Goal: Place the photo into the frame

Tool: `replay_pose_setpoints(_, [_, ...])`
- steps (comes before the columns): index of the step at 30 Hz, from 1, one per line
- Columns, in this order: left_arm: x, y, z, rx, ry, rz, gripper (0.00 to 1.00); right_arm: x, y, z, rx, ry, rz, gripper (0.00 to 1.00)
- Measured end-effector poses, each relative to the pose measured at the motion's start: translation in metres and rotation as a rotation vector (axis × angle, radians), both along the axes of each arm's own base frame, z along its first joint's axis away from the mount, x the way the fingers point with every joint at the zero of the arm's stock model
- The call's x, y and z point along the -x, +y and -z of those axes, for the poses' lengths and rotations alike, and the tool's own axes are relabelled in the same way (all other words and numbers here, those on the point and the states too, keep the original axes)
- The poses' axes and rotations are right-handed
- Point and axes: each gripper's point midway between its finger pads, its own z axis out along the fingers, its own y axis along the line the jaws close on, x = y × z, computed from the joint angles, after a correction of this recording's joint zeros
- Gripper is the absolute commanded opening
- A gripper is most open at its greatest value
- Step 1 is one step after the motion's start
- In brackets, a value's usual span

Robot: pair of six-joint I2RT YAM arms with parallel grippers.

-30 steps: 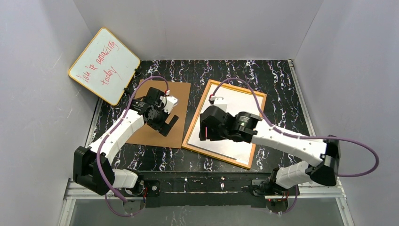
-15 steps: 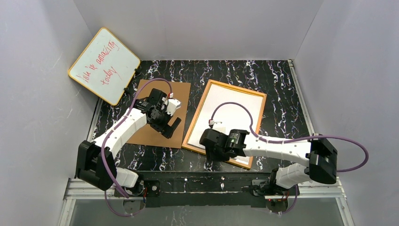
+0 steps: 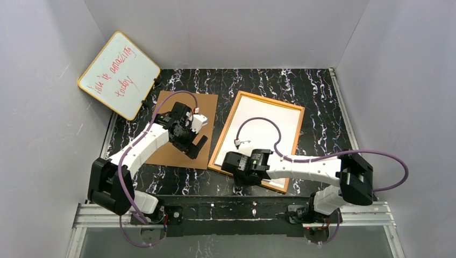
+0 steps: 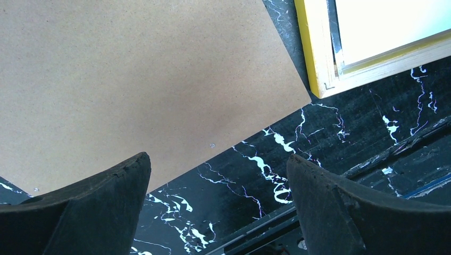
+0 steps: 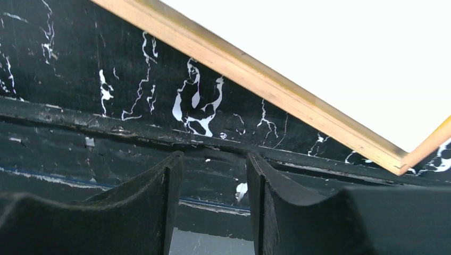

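The photo (image 3: 287, 123) lay white side up inside the frame (image 4: 314, 53), apparently seated. The backing board (image 3: 180, 115) beside it was not fitted. My left gripper (image 4: 217, 164) hung spread over that board; my right gripper (image 5: 213, 159) stood parted, empty.

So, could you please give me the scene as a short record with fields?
frame: lying flat, right of centre, orange-brown side up
photo: inside the frame, white side up
board: flat, beside the frame on its left
left gripper: open, empty, over the board
right gripper: open, empty, by the frame's near edge
whiteboard: leaning at back left
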Motion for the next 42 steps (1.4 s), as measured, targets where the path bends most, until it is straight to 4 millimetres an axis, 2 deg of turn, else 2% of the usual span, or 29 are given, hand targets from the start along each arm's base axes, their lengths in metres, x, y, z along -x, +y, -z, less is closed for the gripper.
replay_pose_setpoints(4, [0.0,0.0,0.0,0.001,-0.001,0.004,0.98,-0.008,0.004,-0.009,0.026,-0.032,0.007,0.55])
replay_pose_setpoints(8, [0.0,0.0,0.0,0.001,-0.001,0.01,0.98,-0.007,0.01,-0.011,0.001,-0.022,0.001,0.46])
replay_pose_setpoints(11, [0.001,-0.002,0.0,0.01,0.005,0.017,0.98,-0.002,0.013,-0.011,-0.038,-0.003,0.005,0.45])
replay_pose_setpoints(18, [0.003,-0.006,0.008,0.018,0.043,0.023,0.98,0.01,0.006,-0.007,-0.099,0.034,0.035,0.46])
replay_pose_setpoints(29, [-0.001,-0.008,0.007,0.03,0.029,0.009,0.98,0.007,0.01,-0.007,-0.116,0.021,0.054,0.47])
replay_pose_setpoints(37, [-0.002,-0.013,0.016,0.037,0.058,0.02,0.98,0.004,0.007,0.005,-0.081,0.01,0.06,0.4])
replay_pose_setpoints(42, [0.001,-0.023,0.022,0.041,0.076,0.058,0.98,-0.005,0.009,0.013,-0.077,-0.006,0.08,0.37])
